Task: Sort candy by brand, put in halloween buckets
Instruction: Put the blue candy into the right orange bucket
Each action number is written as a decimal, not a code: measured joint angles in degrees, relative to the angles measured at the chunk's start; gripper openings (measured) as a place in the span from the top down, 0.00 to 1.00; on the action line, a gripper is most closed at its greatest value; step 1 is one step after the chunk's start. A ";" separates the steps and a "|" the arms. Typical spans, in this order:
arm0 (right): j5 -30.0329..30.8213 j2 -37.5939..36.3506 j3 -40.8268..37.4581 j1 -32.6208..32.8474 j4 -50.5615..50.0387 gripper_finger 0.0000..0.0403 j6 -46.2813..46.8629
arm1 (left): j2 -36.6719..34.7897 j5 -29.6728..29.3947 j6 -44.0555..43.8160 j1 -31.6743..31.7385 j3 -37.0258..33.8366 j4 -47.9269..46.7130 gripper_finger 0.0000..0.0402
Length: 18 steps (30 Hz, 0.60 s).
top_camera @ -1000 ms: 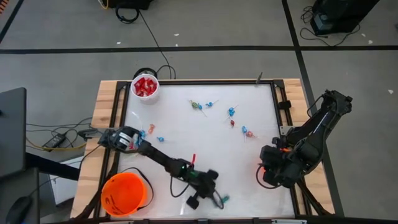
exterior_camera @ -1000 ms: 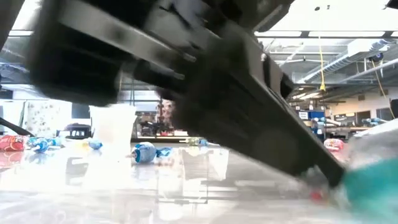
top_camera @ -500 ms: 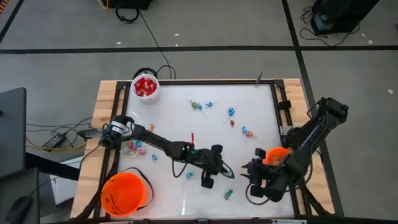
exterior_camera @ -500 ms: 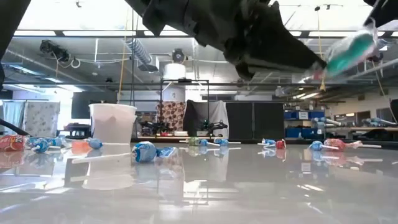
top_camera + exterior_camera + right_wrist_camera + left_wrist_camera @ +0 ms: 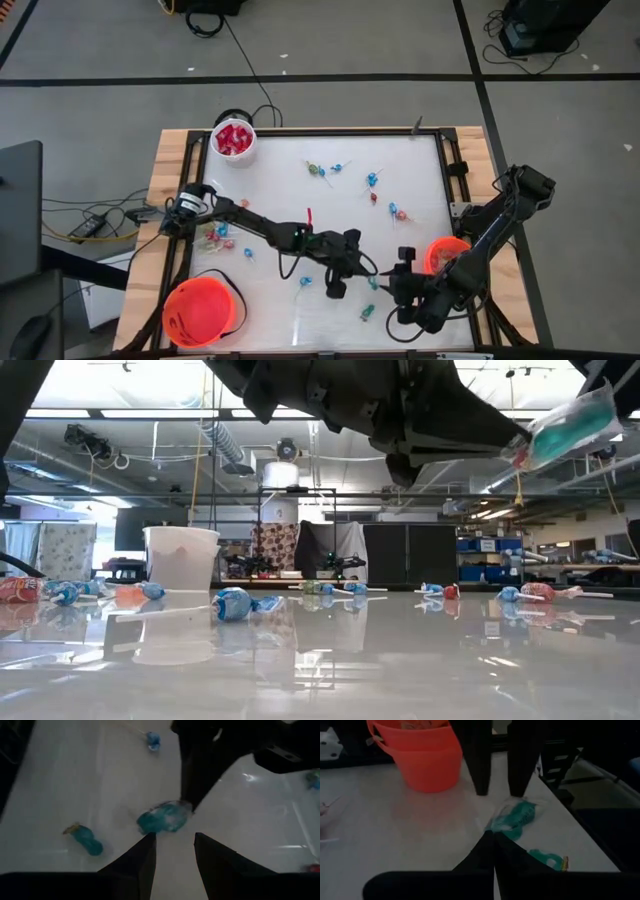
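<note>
A teal candy (image 5: pixel 515 817) hangs in the air, pinched at one end by the left gripper (image 5: pixel 365 275), whose fingers (image 5: pixel 487 851) are closed tight on the wrapper. In the low view the same piece (image 5: pixel 570 432) is well clear of the table (image 5: pixel 330 210), held out from the tip of the dark arm. The right gripper (image 5: pixel 400 285) has its jaws apart right at the candy, one finger (image 5: pixel 135 857) on each side of the gap, with the sweet (image 5: pixel 162 817) just ahead of them; I cannot tell whether they touch it. Both grippers meet over the near part of the table, a little right of middle.

A second teal candy (image 5: pixel 367 312) lies on the table just beside them, near the front edge. One orange bucket (image 5: pixel 445 252) stands close behind the right arm at the table's right side, and the left wrist view shows it (image 5: pixel 422 757) with some sweets inside. The other orange bucket (image 5: pixel 200 310) is at the front left corner. A white pail (image 5: pixel 233 140) full of red packets sits at the far left corner.

Loose lollipops (image 5: pixel 372 180) in blue and red wrappers are scattered across the far half of the table, and a small cluster (image 5: pixel 218 235) lies along the left edge under the left arm. A blue one (image 5: pixel 305 282) rests near the middle.
</note>
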 joint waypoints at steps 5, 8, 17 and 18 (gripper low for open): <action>-1.30 -0.31 0.00 0.12 2.04 0.65 -1.03 | 0.00 -0.31 -1.55 0.74 0.00 -0.34 0.98; -1.10 -0.32 0.00 0.11 2.40 0.65 -0.99 | -0.02 -0.46 -2.82 1.25 0.00 -0.09 0.98; 2.19 -0.10 0.00 -0.39 2.71 0.65 -0.75 | -0.02 1.56 -3.31 1.23 0.00 1.78 0.98; 2.49 -0.11 0.00 -0.42 2.71 0.67 -0.79 | -0.02 1.65 -3.65 1.23 0.00 1.80 0.98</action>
